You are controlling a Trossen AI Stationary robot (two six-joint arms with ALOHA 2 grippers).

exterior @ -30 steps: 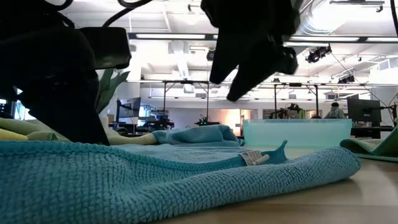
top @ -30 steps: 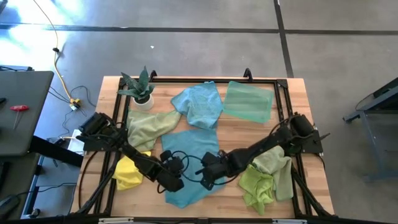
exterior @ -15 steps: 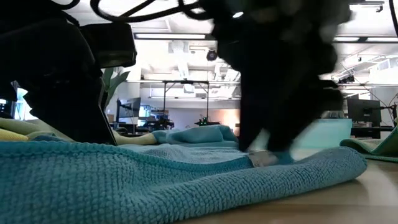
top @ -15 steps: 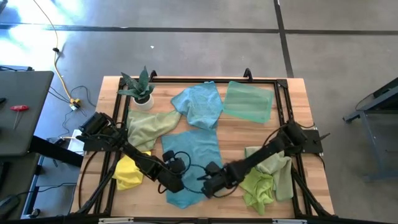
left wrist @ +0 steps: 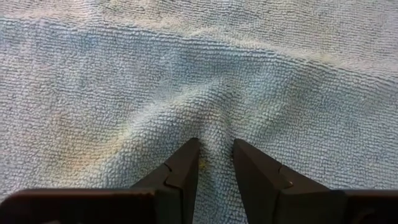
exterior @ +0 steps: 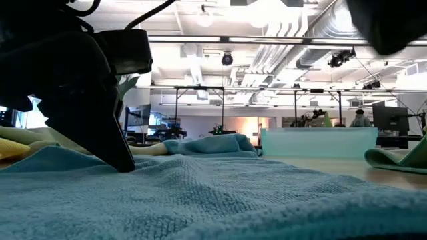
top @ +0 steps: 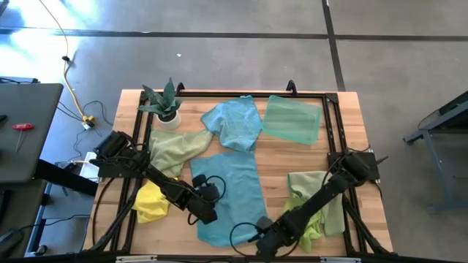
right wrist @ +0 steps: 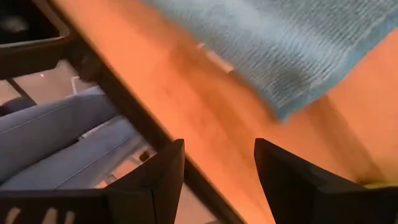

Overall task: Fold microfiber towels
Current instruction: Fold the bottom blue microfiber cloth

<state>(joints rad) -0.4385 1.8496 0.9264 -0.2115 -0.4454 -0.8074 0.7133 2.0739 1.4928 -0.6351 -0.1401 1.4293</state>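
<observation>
Blue towel (top: 232, 193) flat, left gripper (left wrist: 214, 163) pinching its nap, right gripper (right wrist: 217, 168) open and empty near its corner; next, grab that corner.

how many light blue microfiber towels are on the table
2: one light blue microfiber towel bunched at the back centre, one spread flat front centre under the left gripper. Others may lie hidden.

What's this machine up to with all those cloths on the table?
It's folding towels. The left end effector presses down on the spread blue towel, pinching a small ridge of the fabric between its fingers. The right end effector hangs open and empty over the table's near edge, by that towel's corner. Other towels lie around unfolded, beside a potted plant.
</observation>
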